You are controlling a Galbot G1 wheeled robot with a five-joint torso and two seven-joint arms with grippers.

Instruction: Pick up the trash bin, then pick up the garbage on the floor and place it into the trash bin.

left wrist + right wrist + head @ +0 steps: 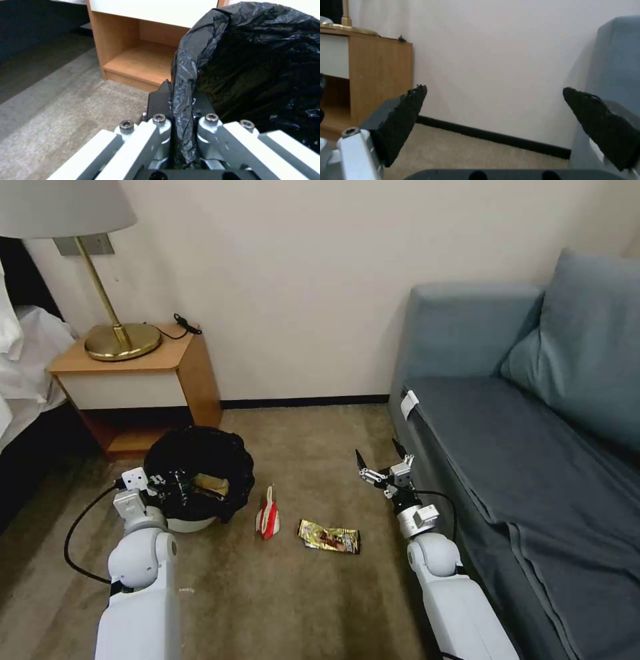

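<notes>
The trash bin (193,523), white with a glossy black liner (253,65), is on the carpet in front of the nightstand. My left gripper (175,488) is shut on the bin's rim, pinching the liner between its fingers (159,100). A brown paper piece (210,485) lies inside the bin. On the carpet to the bin's right lie a red-and-white packet (268,519) and a gold snack wrapper (329,537). My right gripper (381,455) hangs open above the carpet beside the sofa, holding nothing, its black pads (403,120) wide apart.
A wooden nightstand (143,380) with a brass lamp (120,337) stands by the wall behind the bin. A blue-grey sofa (527,447) runs along the right, close to my right arm. A bed with white sheets (27,360) is at far left.
</notes>
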